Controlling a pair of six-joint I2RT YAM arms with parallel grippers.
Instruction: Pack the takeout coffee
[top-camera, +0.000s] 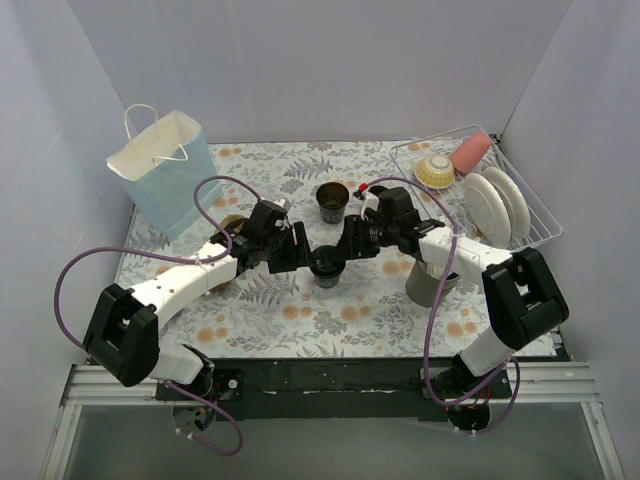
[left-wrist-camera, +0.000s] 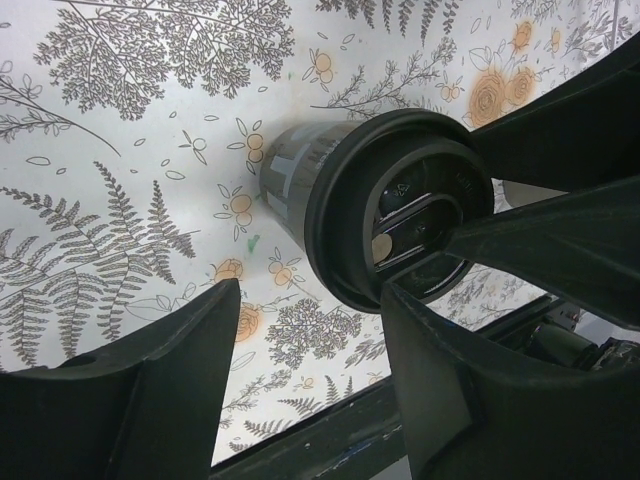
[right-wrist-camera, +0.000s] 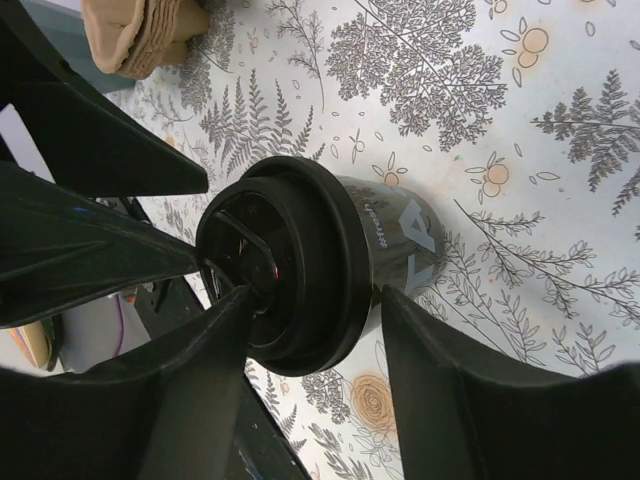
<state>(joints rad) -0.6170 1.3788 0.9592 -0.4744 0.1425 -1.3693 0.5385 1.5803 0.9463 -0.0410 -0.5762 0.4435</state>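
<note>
While both arms met over the middle of the floral tablecloth (top-camera: 285, 318), I read the step as grasping the lidded black coffee cup (top-camera: 327, 266), which stood upright there. My left gripper (left-wrist-camera: 311, 286) hung partly open with nothing held. One of its fingers was well clear of the cup and the other sat at the lid's rim. My right gripper (right-wrist-camera: 318, 291) was likewise spread and clamped on nothing, with one finger lying across the lid and the other just beside the cup wall. A second black cup (top-camera: 332, 200) stood unlidded just behind, and the blue paper bag (top-camera: 165, 180) sat well apart at the far left. Next, I judged, one arm had to back away so the other could drop its fingers around the cup body. It then had to close squarely below the lid and lift toward the bag without tipping the cup.
</note>
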